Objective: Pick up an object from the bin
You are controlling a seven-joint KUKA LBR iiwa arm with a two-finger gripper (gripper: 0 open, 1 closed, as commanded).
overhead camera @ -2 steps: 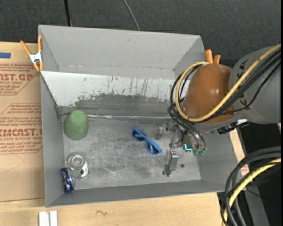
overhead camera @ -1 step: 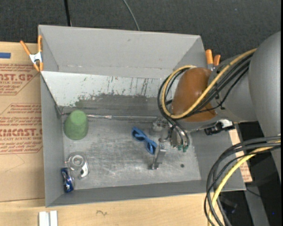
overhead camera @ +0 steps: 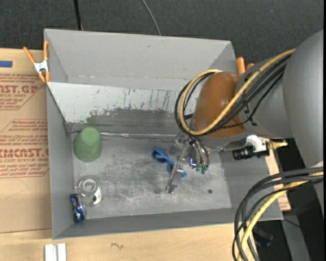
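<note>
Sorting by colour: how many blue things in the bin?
2: a blue loop mid-bin, left of the tool; a blue piece in the lower-left corner. The arm may hide more.

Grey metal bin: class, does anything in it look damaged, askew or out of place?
Only wear stands out: the grey metal bin has dark scratches and scuffs across its sloped back wall. At the left, the green plastic cup seems tipped or upturned rather than standing open-side up.

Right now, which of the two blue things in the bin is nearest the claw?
The blue looped piece mid-floor, right beside the claw. The other blue thing lies in the bottom-left corner, by the silvery ring.
</note>
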